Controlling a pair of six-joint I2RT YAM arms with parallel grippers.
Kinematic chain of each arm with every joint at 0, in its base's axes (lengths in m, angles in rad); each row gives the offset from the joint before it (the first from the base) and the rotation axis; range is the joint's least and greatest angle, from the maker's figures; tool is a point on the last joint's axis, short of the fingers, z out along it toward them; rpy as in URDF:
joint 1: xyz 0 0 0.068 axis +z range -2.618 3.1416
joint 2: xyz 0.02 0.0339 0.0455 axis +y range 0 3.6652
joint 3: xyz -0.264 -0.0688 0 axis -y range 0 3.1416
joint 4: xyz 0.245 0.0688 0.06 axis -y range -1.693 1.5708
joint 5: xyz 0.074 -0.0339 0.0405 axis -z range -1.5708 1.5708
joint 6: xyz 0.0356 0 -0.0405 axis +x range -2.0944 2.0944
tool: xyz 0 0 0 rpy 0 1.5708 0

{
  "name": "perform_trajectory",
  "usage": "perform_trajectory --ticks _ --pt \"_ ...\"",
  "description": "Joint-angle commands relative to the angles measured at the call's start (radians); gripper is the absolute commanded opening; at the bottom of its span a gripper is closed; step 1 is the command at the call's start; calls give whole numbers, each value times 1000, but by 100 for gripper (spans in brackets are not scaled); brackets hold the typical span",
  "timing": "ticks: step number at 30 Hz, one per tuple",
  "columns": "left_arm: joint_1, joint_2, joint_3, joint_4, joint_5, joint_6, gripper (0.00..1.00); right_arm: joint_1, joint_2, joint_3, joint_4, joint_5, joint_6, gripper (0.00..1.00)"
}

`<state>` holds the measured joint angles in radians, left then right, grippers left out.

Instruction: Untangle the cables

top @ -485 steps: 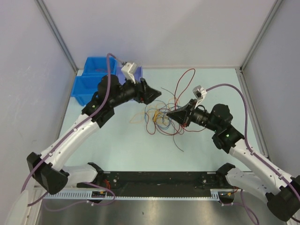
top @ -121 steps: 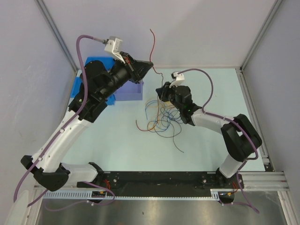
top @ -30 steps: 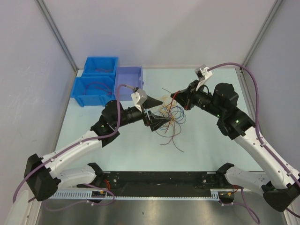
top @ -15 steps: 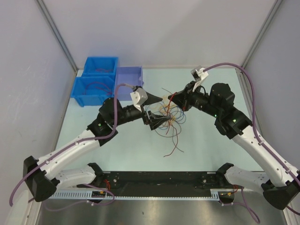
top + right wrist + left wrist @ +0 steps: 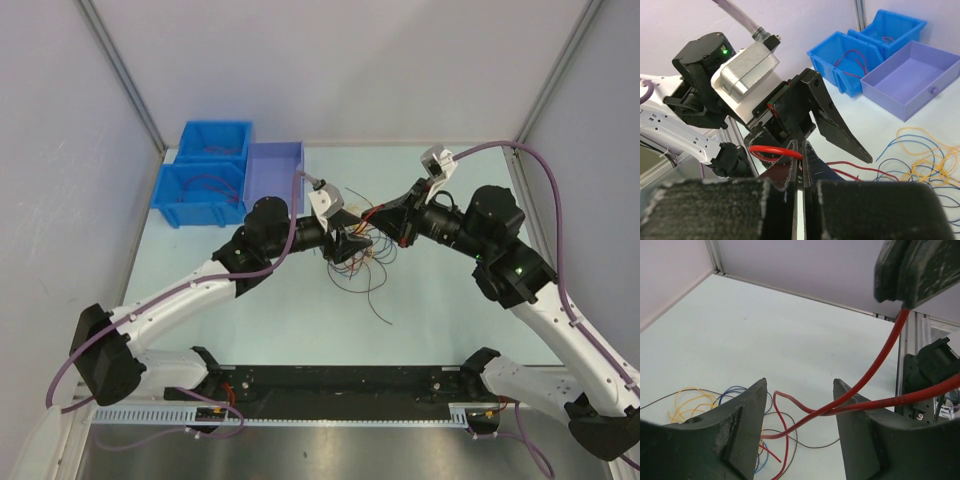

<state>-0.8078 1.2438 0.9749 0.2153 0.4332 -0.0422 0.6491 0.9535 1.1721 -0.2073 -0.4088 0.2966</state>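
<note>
The cables (image 5: 366, 262) lie as a loose tangle of red, yellow, blue and dark wires on the table's middle. My right gripper (image 5: 386, 222) hangs high above them, shut on a red cable (image 5: 771, 150) pinched at its tips (image 5: 802, 146). That red cable (image 5: 871, 374) drops from the right gripper (image 5: 912, 270) and passes through the gap of my left gripper (image 5: 799, 385). Its jaws stand apart on either side of the strand without touching it. From above, the left gripper (image 5: 350, 244) sits tip to tip with the right one. Yellow loops (image 5: 687, 401) and blue loops (image 5: 740, 390) rest below.
Two blue bins (image 5: 213, 142) (image 5: 195, 192) holding a few wires and a purple bin (image 5: 275, 165) stand at the back left. A loose dark strand (image 5: 380, 310) trails toward the front. Grey walls enclose the table on three sides.
My left arm has pushed right and forward, up to the right gripper. Its jaws have narrowed around the red cable. The right gripper has stayed shut and shifted slightly.
</note>
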Motion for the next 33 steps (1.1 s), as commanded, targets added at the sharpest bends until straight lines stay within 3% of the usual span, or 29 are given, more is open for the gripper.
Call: perform_trajectory --ticks 1,9,16,21,27,29,33 --pt "-5 -18 39 7 19 36 57 -6 -28 38 20 -15 -17 0" --pt "-5 -37 13 22 10 16 46 -40 -33 38 37 -30 -7 0" --pt "-7 -30 13 39 3 -1 22 -46 -39 38 17 -15 -14 0" --pt "-5 -35 18 21 -24 -1 1 -66 -58 38 -7 102 -22 0" --pt "-2 -38 94 -85 -148 7 0 -95 -35 38 -119 487 19 0" --pt "8 -29 151 -129 -146 -8 0 -106 -15 32 -161 553 54 0" --pt "28 -30 229 -159 -125 -65 0 -115 42 -20 -156 533 102 0"
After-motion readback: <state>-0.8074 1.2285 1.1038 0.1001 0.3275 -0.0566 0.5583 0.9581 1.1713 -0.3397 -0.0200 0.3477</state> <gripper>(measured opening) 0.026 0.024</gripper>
